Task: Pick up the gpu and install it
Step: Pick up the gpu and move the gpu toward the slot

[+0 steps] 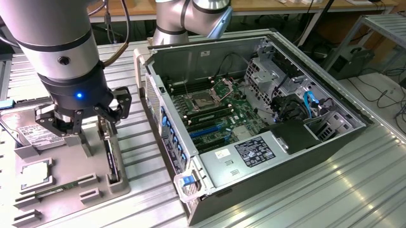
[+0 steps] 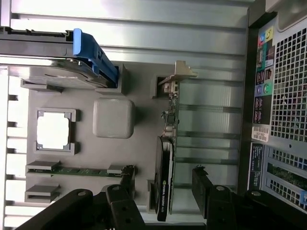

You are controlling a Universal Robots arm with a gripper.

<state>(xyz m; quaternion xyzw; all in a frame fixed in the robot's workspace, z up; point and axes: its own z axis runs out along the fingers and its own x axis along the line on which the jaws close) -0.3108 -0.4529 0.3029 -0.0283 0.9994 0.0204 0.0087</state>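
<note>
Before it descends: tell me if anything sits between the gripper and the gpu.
Nothing visible does. The open gripper hangs above the gpu, which stands on edge in its grey holder, with the fingers to either side of the card.

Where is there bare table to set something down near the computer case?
The ribbed table is bare at the exterior view's right of the computer case. A narrow strip runs between case and gray tray. The tray is crowded: gpu, hard drive, open gripper above.

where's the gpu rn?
The gpu stands on edge in the grey holder at the exterior view's left, under the open gripper, beside the PC case.
</note>
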